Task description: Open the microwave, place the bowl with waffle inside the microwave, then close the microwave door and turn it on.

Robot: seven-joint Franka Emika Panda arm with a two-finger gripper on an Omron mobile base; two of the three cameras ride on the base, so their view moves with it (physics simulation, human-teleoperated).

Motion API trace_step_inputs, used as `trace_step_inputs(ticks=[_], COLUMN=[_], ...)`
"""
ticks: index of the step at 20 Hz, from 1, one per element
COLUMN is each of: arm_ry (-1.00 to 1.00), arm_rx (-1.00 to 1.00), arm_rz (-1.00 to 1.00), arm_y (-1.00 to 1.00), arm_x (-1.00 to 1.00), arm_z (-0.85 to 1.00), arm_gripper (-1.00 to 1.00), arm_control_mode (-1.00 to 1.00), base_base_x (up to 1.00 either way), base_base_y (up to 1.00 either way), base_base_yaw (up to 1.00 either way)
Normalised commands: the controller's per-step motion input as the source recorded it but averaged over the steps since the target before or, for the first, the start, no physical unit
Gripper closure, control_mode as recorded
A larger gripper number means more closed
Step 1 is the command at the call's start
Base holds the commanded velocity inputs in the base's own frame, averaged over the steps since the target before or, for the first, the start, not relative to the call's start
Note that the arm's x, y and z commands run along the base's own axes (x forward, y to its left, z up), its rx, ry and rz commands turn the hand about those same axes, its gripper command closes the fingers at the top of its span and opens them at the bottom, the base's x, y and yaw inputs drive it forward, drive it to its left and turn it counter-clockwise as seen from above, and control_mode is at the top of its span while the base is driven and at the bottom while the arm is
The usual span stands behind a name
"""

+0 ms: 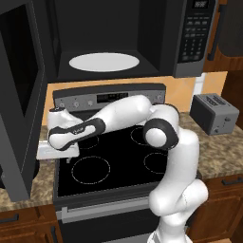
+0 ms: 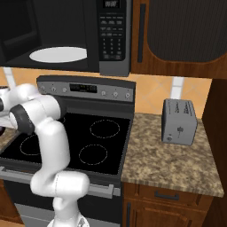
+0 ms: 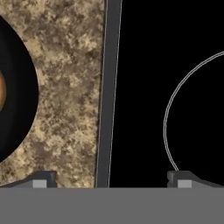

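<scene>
The microwave (image 1: 118, 38) hangs over the stove with its inside showing and the white turntable (image 1: 103, 61) bare. The microwave door (image 1: 19, 95) is swung wide to the left. In the hand view my gripper (image 3: 111, 180) is open with nothing between its fingertips (image 3: 43, 179). It looks straight down on the seam between the granite counter and the stove. The black bowl (image 3: 17, 92) lies on the counter at that view's left edge, apart from the fingers. A sliver of the golden-brown waffle (image 3: 1, 92) shows in it. The hand (image 1: 57, 151) hovers over the stove's left edge.
The black cooktop (image 1: 118, 161) with its burner rings lies under the arm. A steel trim strip (image 3: 107, 87) separates it from the counter (image 3: 65, 65). A grey toaster (image 2: 178, 122) stands on the right counter. The keypad panel (image 1: 194, 33) is on the microwave's right side.
</scene>
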Motion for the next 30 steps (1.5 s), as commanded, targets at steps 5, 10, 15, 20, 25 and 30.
trace_step_inputs(ticks=[5, 10, 15, 20, 25, 30], arm_ry=[0.06, 0.09, 0.08, 0.05, 0.0, 0.0], arm_rx=[0.03, 0.01, 0.0, -0.01, -0.02, 0.0], arm_rz=[0.0, 0.0, 0.0, 0.0, 0.0, 0.0], arm_y=[0.24, 0.37, 0.44, 0.6, 0.48, 0.31], arm_x=[0.17, 0.15, 0.14, 0.12, 0.18, 0.16], arm_z=[-0.12, -0.07, -0.03, -0.29, -0.47, -0.32], arm_gripper=[-1.0, -1.0, -1.0, -1.0, -1.0, -1.0], arm_control_mode=[-1.0, -1.0, -1.0, -1.0, -1.0, -1.0], base_base_x=[0.0, 0.0, 0.0, 0.0, 0.0, 0.0], base_base_y=[0.0, 0.0, 0.0, 0.0, 0.0, 0.0], base_base_yaw=[0.0, 0.0, 0.0, 0.0, 0.0, 0.0])
